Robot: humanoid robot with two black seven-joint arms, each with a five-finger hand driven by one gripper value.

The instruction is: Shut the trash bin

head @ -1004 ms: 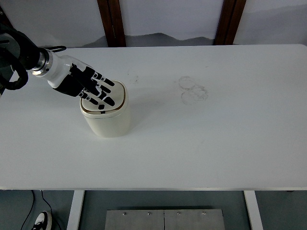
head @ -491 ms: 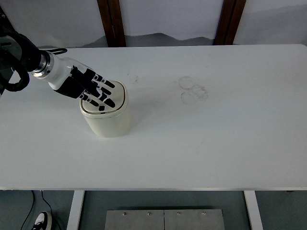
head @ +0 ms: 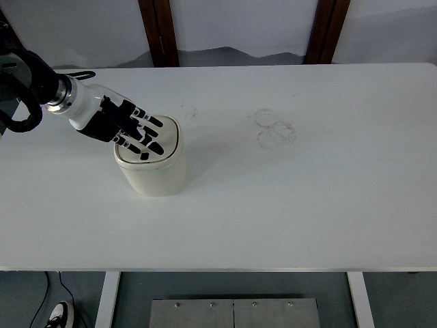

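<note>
Since the earlier frames the left hand (head: 130,128) has barely moved, so that about as much of the bin's top is covered by it as before.

At the far left, the black left arm is seen reaching in from the picture's edge. Its hand is held flat, fingers (head: 147,133) spread and extended, nothing grasped. The fingers lie over the left part of the lid (head: 162,140); whether they press on it or hover just above cannot be told.

Directly under and just right of the hand stands the trash bin (head: 153,171), a cream, rounded container, upright on the left half of the white table (head: 307,198). The lid appears to sit level, or nearly so, within the rim. The bin's long axis is vertical, so any remaining push would be judged to go straight down.

Further right, faint ring marks (head: 274,128) are seen on the tabletop.

The right arm is not in view. No brand, label or writing can be read.
</note>
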